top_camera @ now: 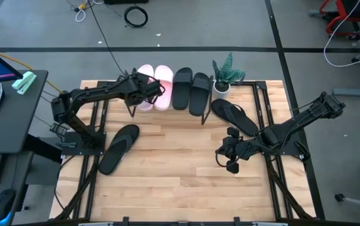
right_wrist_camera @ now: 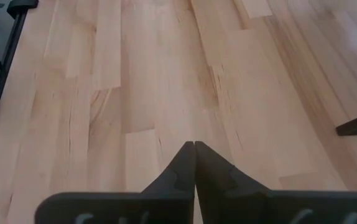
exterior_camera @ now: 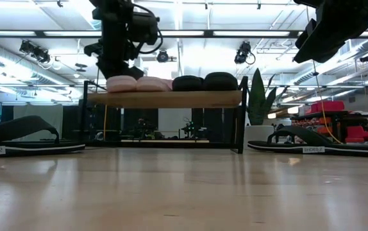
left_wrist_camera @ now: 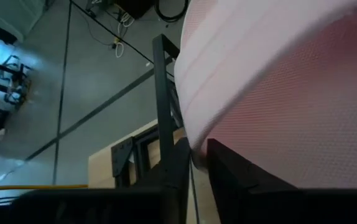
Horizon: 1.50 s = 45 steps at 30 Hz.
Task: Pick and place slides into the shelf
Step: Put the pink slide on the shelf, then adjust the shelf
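The left gripper (top_camera: 150, 90) sat at the leftmost pink slide (top_camera: 145, 82) on the shelf (exterior_camera: 165, 98), its fingers (left_wrist_camera: 178, 163) slightly parted around the slide's edge. The right gripper (top_camera: 230, 154) hung closed and empty over the table (top_camera: 180, 182), near one flip-flop (top_camera: 235, 117); the other flip-flop (top_camera: 118, 147) lay beside the left arm.

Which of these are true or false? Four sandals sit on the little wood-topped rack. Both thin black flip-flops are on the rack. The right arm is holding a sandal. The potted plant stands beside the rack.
1. True: two pale pink rubber slides and two black wide-strap slides sit on the low wood-topped shelf.
2. False: both thin black flip-flops lie on the tabletop.
3. False: the right gripper is shut and empty.
4. True: the small green potted plant stands at the shelf's end.
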Available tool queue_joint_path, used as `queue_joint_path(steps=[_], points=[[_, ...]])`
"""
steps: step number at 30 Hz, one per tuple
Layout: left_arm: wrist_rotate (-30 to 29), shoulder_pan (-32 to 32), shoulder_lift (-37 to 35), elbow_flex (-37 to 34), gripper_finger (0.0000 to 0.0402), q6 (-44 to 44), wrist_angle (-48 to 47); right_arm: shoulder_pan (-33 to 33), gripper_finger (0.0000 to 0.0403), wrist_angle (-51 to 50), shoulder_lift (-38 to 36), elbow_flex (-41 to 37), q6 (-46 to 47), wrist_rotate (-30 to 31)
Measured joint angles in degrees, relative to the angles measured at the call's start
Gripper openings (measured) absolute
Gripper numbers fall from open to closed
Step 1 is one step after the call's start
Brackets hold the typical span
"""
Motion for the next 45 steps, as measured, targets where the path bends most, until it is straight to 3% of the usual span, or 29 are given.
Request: queue_joint_path(steps=[9,17,22,25,28,33,39,45], points=[[-3.8,0.4,-0.7,-0.1,0.0136,3.3,-0.8,0.0,0.0009,-0.3,0.0,0.0,0.0,0.0],[-4.7,-0.7,-0.7,0.0,0.0155,4.7,-0.9,0.0,0.0009,-0.4,0.0,0.0,0.0,0.0],[-4.7,-3.5,-1.6,0.1,0.0145,5.7,-1.0,0.0,0.0008,-0.4,0.0,0.0,0.0,0.4],[-4.7,-5.9,-3.0,1.9,0.0137,5.7,-1.7,0.0,0.0009,-0.5,0.0,0.0,1.2,4.8],[-4.7,-9.0,-4.7,5.8,0.0128,5.6,-1.3,-0.6,0.0006,-0.7,0.0,0.0,3.1,9.4],[-4.7,-15.7,-5.7,14.7,0.0106,6.8,-0.8,-2.9,0.0003,0.2,2.9,0.0,1.6,9.8],[-4.7,-22.5,-5.6,24.7,0.0062,14.6,1.4,-10.2,0.0002,8.1,11.4,0.0,-6.0,9.9],[-4.7,-27.2,-5.6,28.9,0.0019,17.7,1.5,-20.4,0.0001,13.3,14.0,0.0,-12.3,8.0]])
